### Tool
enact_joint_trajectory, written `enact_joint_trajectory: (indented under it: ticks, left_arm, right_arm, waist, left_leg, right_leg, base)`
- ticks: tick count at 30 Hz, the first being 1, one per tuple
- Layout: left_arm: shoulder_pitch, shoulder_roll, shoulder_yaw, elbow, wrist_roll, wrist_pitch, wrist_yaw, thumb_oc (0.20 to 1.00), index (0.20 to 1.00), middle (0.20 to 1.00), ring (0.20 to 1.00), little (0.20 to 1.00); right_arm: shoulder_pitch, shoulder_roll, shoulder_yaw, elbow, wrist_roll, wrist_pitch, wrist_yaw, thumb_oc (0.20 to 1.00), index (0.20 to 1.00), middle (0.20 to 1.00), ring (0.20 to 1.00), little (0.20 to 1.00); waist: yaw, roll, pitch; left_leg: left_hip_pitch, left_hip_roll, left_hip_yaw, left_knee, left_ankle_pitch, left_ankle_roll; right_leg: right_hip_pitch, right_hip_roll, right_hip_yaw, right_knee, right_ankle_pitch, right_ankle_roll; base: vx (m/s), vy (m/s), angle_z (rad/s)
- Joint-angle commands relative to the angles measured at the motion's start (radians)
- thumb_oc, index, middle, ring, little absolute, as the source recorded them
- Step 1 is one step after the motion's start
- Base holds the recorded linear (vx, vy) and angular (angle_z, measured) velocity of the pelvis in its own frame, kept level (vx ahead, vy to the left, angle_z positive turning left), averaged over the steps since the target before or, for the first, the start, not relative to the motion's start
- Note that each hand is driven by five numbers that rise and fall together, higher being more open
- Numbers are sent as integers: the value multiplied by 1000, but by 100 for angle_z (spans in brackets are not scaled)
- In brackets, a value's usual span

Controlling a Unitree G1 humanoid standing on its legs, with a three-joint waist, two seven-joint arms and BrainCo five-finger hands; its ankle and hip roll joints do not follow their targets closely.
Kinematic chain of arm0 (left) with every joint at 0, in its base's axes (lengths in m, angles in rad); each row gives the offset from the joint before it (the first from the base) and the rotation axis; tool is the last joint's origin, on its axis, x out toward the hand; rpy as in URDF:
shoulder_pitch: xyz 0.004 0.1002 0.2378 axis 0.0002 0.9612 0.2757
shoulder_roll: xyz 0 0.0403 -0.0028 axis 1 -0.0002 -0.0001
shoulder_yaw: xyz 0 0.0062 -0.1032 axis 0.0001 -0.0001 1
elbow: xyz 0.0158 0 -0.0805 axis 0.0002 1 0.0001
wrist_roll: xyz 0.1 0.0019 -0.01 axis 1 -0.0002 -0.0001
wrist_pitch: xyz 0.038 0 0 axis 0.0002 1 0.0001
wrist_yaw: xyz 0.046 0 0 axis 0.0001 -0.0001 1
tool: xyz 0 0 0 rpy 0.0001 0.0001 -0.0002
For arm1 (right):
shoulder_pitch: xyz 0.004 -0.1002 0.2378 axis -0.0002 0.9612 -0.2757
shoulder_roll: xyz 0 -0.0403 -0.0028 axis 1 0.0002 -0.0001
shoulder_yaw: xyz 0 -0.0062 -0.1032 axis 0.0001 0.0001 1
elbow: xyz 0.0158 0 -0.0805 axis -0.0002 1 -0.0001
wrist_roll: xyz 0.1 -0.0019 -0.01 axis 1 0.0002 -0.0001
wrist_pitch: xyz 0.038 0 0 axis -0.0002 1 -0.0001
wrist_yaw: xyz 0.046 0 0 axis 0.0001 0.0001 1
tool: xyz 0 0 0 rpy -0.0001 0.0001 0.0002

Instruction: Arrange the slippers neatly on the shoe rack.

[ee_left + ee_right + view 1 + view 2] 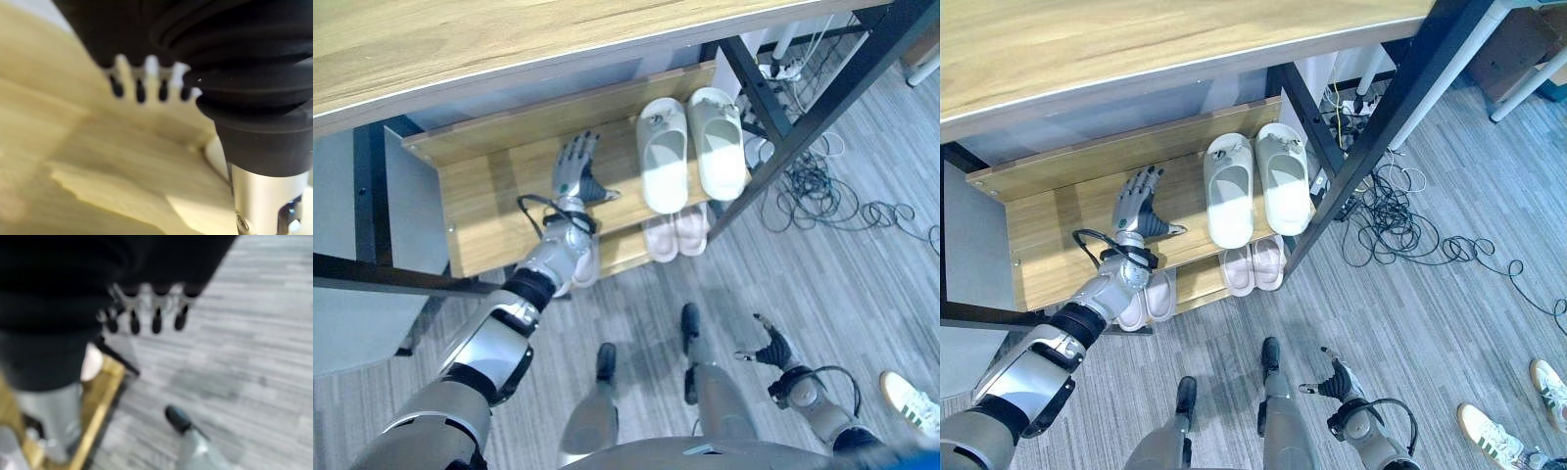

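A pair of pale green slippers (690, 147) lies side by side on the right of the wooden shoe rack's upper shelf (489, 191). On the lower shelf a pink pair (677, 233) sits beneath them, and another pink pair (1148, 299) lies further left, partly hidden under my left arm. My left hand (576, 168) hovers open over the bare upper shelf, left of the green pair, holding nothing. My right hand (770, 346) hangs open low over the floor, empty.
A wooden tabletop (460, 39) on a black metal frame (783, 127) overhangs the rack. Tangled cables (822, 191) and a power strip (785, 69) lie on the grey floor to the right. A person's white shoe (911, 399) shows at the lower right.
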Motion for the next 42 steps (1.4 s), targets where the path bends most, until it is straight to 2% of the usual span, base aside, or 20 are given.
enact_joint_trajectory:
  ticks: [1, 8, 26, 42]
  left_arm:
    - [-58, 10, 13, -34, 21, -33, 1, 1000, 1000, 1000, 1000, 1000]
    - [-50, -49, 0, -19, -3, -43, 0, 1000, 1000, 1000, 1000, 1000]
    - [-139, -142, -44, 82, -47, -43, 4, 1000, 1000, 1000, 1000, 1000]
    - [-198, -185, -65, 139, -84, -52, 3, 1000, 1000, 1000, 1000, 1000]
  right_arm:
    - [-36, -25, -11, -15, 7, -8, -18, 1000, 1000, 1000, 1000, 1000]
    - [-42, -18, -3, 2, 10, -2, -18, 1000, 1000, 1000, 1000, 1000]
    - [-66, -6, 40, 47, 17, -2, -15, 1000, 1000, 1000, 1000, 1000]
    - [-73, -5, 60, 62, 14, 2, -11, 1000, 1000, 1000, 1000, 1000]
  waist:
    - [8, 74, 46]
    - [6, 78, 42]
    - [-8, 79, 34]
    - [-20, 78, 22]
  left_leg:
    - [-140, -3, 11, 4, 37, 36]
    - [-139, -6, 12, 4, 37, 37]
    - [-142, -3, 13, 4, 40, 36]
    - [-140, -2, 21, 4, 40, 37]
  right_leg:
    - [85, 4, -33, 49, -188, 60]
    - [84, 3, -31, 51, -190, 58]
    - [79, 3, -28, 51, -189, 56]
    - [74, 5, -20, 51, -188, 55]
  base:
    - [0, 0, 0]
    - [0, 0, 0]
    - [0, 0, 0]
    - [0, 0, 0]
